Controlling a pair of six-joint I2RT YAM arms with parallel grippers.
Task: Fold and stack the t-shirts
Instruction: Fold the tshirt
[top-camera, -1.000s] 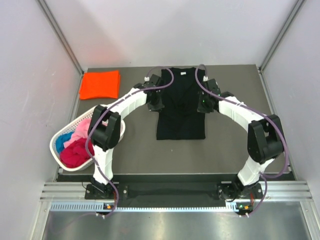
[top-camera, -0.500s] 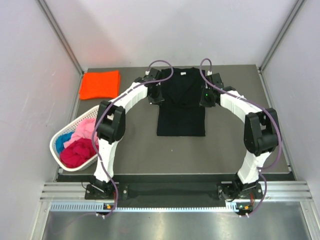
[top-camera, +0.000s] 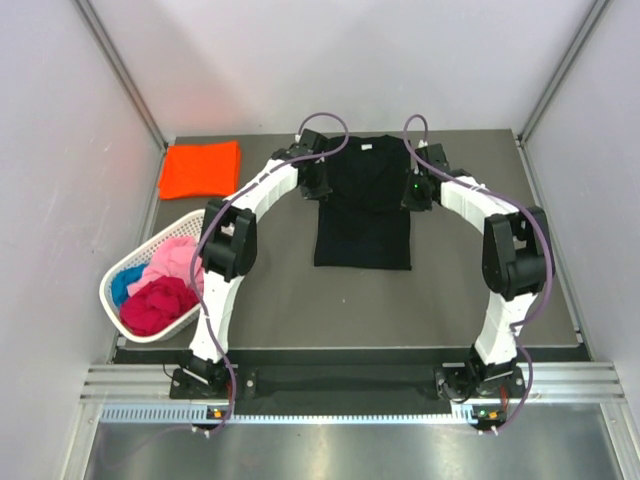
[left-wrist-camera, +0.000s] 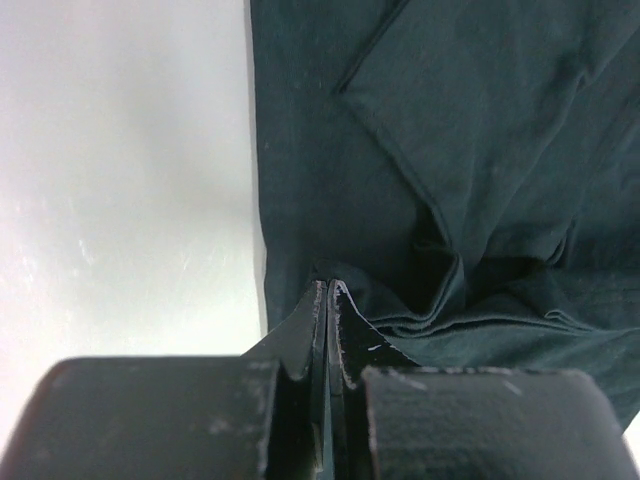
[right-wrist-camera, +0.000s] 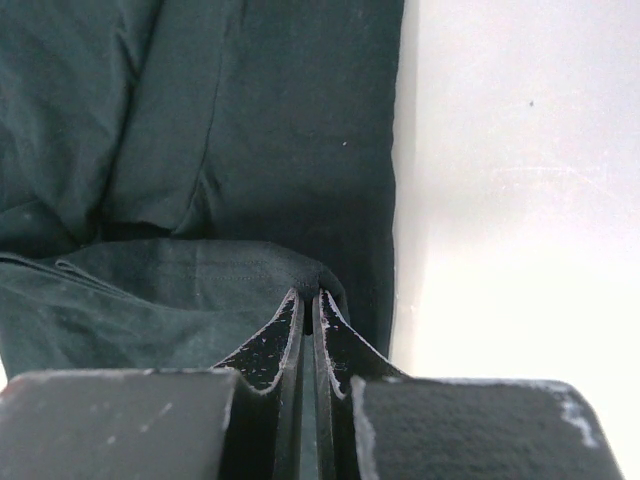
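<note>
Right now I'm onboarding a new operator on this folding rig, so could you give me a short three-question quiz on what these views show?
1. True or false: the left gripper and the right gripper are each shut on the black t-shirt.
2. Where does the folded orange t-shirt lie? A) in the basket; B) at the far-left corner of the table; C) on top of the black t-shirt.
3. Besides pink and magenta, which colour of cloth lies in the white basket?

Key: 1 true; 2 B; 3 blue cloth.
</note>
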